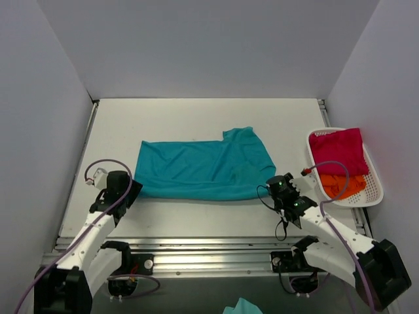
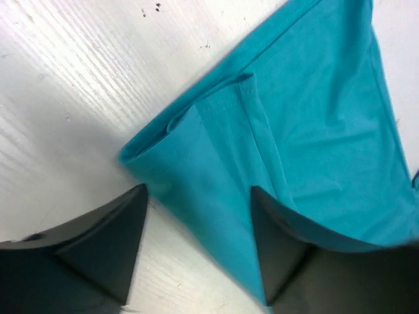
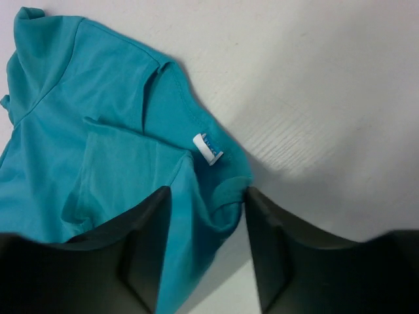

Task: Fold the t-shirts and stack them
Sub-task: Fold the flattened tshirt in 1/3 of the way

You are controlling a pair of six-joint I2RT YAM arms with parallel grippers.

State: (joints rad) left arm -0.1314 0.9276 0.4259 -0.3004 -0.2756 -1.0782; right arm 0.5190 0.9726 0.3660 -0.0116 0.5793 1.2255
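Left gripper (image 2: 198,193) sits at the near left corner of the teal t-shirt (image 1: 203,170), and I see its two dark fingers (image 2: 98,248) standing apart. One finger is over bare worktop (image 1: 196,121). The other is over the teal cloth, and a hemmed, doubled corner of the tee lies loose in the gap, so nothing is clenched on this side.

My right gripper (image 3: 206,193) is at the tee's near right corner, by the collar. Its fingers (image 3: 147,252) are also parted, with the collar fold lying between them and the small white neck label (image 3: 207,149) just beyond the tips. I cannot tell whether either pad touches the cloth.

The teal tee lies flat across the middle of the worktop as a long band, its long side parallel to the near edge and closer to that edge than to the far one. One sleeve pokes out toward the far edge at its right end.

At the right edge of the worktop stands the white slotted basket (image 1: 374,190). The crimson-magenta t-shirt (image 1: 337,150) is bunched in its far part, and the orange t-shirt (image 1: 344,185) is in its near part, touching the crimson one.
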